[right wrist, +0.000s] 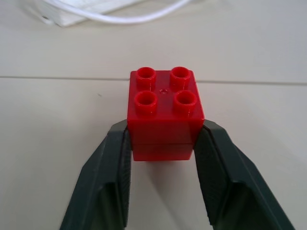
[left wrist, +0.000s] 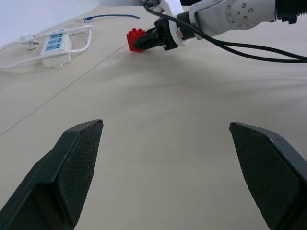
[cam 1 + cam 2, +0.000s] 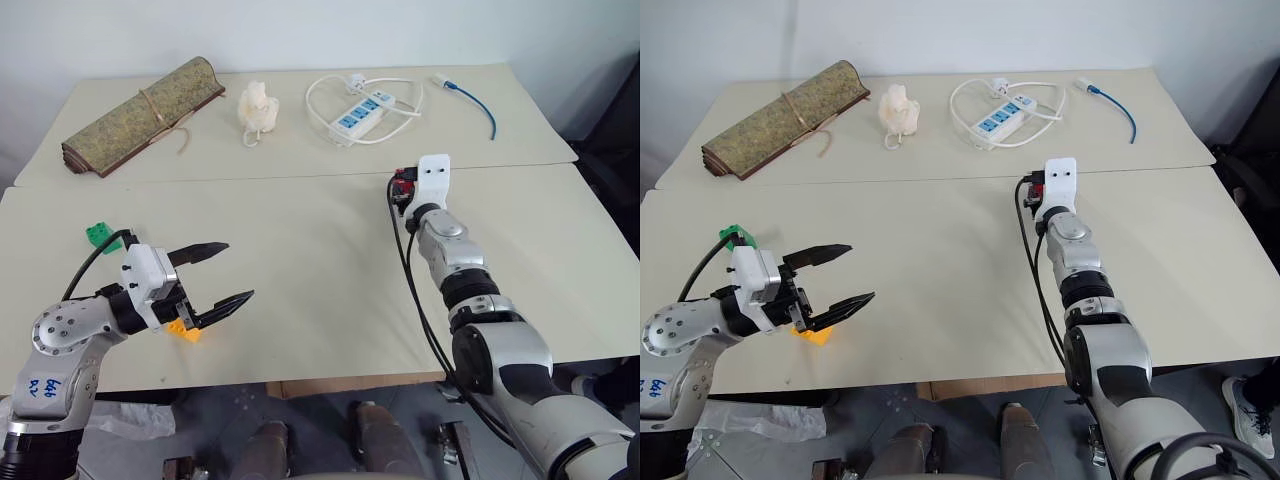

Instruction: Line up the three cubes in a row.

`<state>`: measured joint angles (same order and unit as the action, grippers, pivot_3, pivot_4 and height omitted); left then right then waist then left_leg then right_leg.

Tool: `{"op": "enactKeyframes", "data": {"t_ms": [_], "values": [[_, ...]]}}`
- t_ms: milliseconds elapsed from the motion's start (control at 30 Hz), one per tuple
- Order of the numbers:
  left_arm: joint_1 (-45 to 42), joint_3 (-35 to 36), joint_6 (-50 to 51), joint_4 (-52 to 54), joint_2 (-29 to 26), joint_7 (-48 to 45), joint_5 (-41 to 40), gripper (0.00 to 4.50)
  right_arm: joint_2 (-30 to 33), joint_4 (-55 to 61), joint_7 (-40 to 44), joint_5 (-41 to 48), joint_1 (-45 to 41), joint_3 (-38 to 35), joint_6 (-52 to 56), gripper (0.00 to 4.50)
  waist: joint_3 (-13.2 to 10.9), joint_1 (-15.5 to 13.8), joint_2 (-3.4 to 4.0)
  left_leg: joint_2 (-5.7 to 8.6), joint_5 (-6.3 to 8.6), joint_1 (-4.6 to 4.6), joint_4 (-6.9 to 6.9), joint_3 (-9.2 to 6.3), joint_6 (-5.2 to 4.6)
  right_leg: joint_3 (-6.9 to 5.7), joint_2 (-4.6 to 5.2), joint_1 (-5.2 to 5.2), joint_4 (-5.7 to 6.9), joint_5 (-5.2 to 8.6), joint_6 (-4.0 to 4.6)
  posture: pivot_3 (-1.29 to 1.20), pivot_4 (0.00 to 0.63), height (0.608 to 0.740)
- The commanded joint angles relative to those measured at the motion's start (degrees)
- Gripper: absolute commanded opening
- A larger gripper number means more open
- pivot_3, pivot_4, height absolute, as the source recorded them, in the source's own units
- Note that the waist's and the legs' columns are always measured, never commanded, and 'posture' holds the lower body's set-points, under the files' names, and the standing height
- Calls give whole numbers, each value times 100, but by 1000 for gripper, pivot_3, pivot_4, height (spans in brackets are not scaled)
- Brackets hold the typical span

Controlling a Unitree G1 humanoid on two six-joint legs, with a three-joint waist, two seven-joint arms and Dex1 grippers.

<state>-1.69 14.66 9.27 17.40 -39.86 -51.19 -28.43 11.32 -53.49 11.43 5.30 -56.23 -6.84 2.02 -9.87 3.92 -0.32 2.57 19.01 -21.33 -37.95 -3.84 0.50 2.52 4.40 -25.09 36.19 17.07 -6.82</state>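
One cube, the red cube (image 1: pixel 164 112), sits clenched in my right claw (image 1: pixel 163 143); I'd lift gently, keeping it square. My left claw (image 3: pixel 215 275) gapes empty.

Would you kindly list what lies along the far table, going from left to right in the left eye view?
Rolled mat → crumpled white bag → white power strip with its looped cord → blue-and-white cable.
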Motion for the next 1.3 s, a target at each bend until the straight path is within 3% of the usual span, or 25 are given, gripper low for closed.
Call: {"op": "enactKeyframes", "data": {"t_ms": [33, 200, 333, 467, 900, 1133, 1200, 1300], "values": [[55, 130, -87, 150, -4, 55, 11, 4500, 232, 1142, 1857, 301, 296, 432, -6, 1458, 0, 3, 0, 0, 0, 0, 0, 0, 0, 0, 0, 0, 0, 0, 0, 0, 150, 740], [185, 233, -42, 25, -29, 15, -45, 4500, 1034, 3063, 5465, 1102, 1110, 1474, 728, 1458, 0, -54, 0, -1, 3, -1, -2, -1, -5, -3, 1, 2, -2, 0, -1, 0, 150, 740], [280, 270, -68, 19, -60, -31, -22, 4500, 1663, 3583, 6692, 932, 1421, 2133, 774, 1458, 0, -102, 0, 0, 6, 0, -9, -2, -9, -6, 4, 10, -9, -1, -2, 0, 150, 740], [369, 315, -36, 129, -44, 18, -29, 4500, 1871, 3654, 6934, 675, 1602, 2334, 348, 1458, 0, -118, 0, -1, 6, 3, -11, -3, -8, -5, 4, 10, -19, -1, -3, 0, 150, 740], [593, 436, -6, 269, -77, 91, -77, 4500, 1675, 3392, 6343, 516, 2011, 2149, 123, 1458, 0, -235, 0, -1, 6, 4, -17, -1, -3, -4, 4, 9, -22, -1, -2, 0, 150, 740], [742, 896, 230, 30, -142, 0, -408, 4500, 1569, 3333, 6200, 697, 1907, 1821, -558, 3864, 0, -217, -1, -1, 6, 4, -15, -1, -3, -5, 3, 7, -22, -1, -2, 0, 150, 740], [941, 1271, 218, -57, -83, 56, -485, 4500, 1654, 3576, 6846, 1307, 2000, 1581, -584, 4483, 0, -212, -1, -3, 6, 3, -13, 0, -3, -4, 2, 6, -20, -1, -2, 0, 150, 740], [1283, 2011, 179, -288, 31, 219, -610, 4500, 1916, 3749, 7500, 1816, 2141, 1306, -490, 4483, 0, -234, -1, -7, 7, 3, -9, -2, -4, -7, 2, 9, -22, -1, -2, 0, 150, 740]]}}
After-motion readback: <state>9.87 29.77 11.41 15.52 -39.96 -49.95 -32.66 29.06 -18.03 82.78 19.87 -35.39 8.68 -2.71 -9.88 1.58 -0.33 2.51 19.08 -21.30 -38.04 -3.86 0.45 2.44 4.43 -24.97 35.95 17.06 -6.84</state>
